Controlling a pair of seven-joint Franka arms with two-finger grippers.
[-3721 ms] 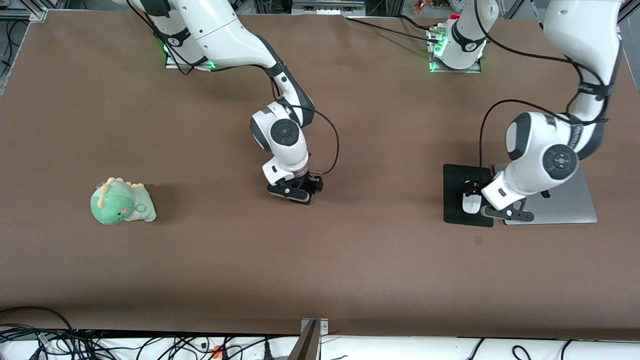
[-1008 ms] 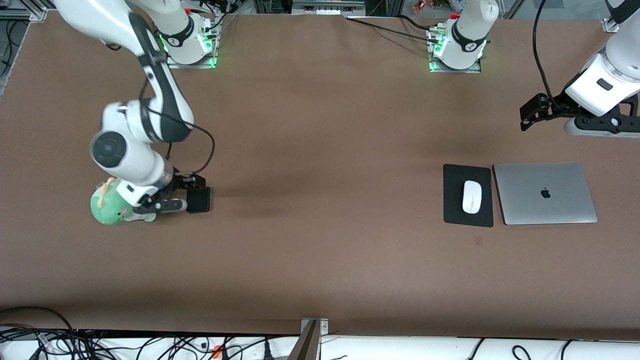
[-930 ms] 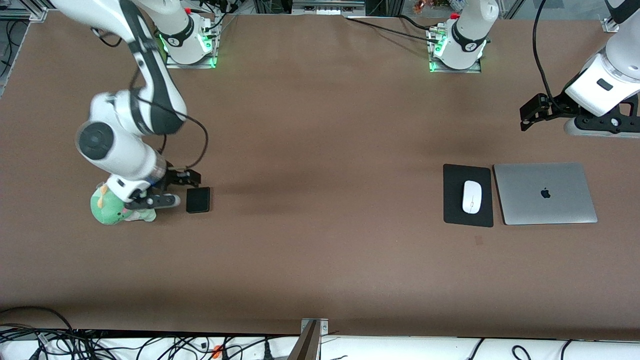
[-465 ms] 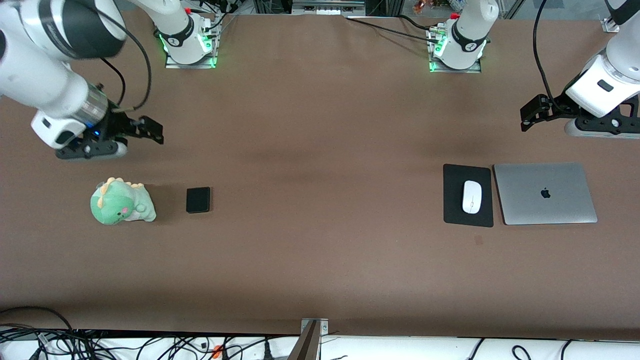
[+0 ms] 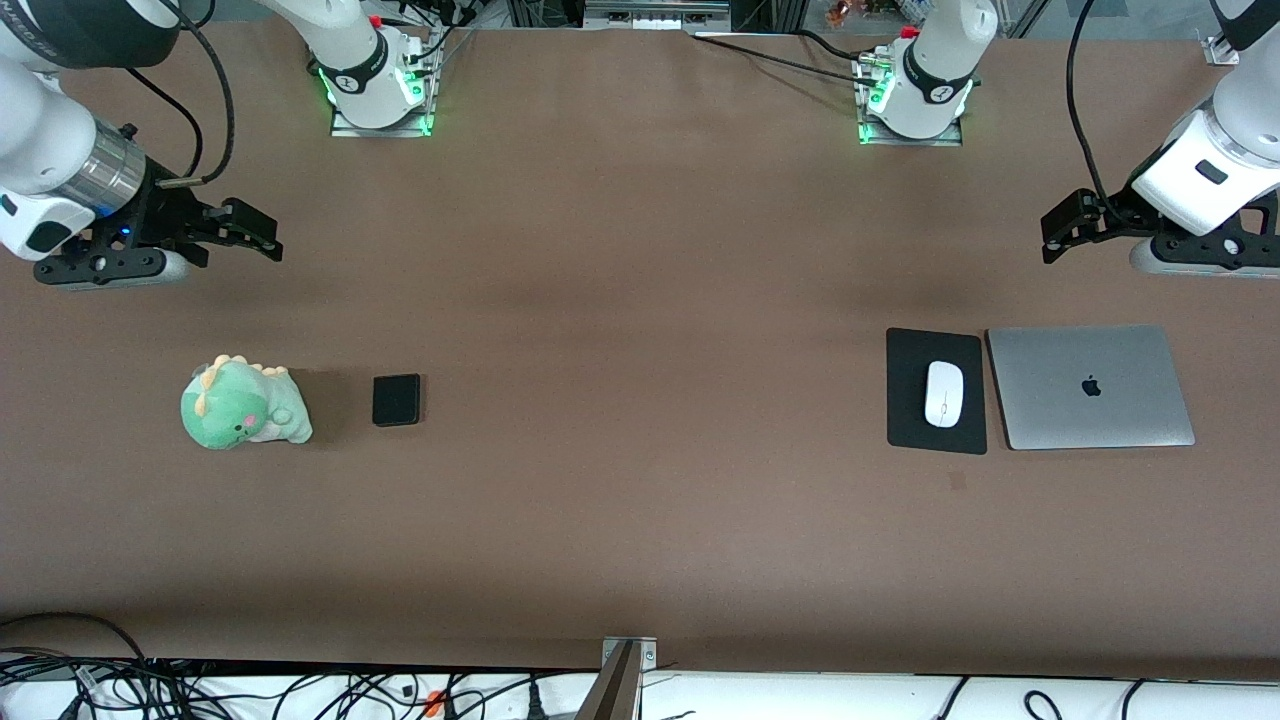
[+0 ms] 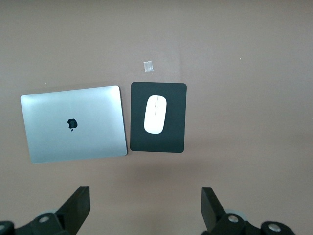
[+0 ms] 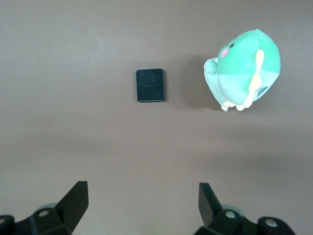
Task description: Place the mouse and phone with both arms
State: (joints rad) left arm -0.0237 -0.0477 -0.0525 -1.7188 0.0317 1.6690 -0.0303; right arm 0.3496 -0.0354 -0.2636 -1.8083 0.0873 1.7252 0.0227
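Table [image 5: 640,300]: mouse [image 5: 941,393] on pad [image 5: 908,400], phone [image 5: 396,400] flat.

The right wrist view looks straight down on the brown table [image 7: 73,147]. The phone [image 7: 150,85] — a small black slab with rounded corners — lies flat on it, and its glossy face carries a few faint marks. Near it, with a strip of bare table between them, sits a green plush dinosaur [image 7: 243,70] with a pink cheek, a dark eye and cream-yellow spikes, throwing a soft shadow toward the phone. The right gripper [image 7: 142,208] hangs above the bare table — its 2 black fingers [image 7: 74,199] spread wide, nothing between them.
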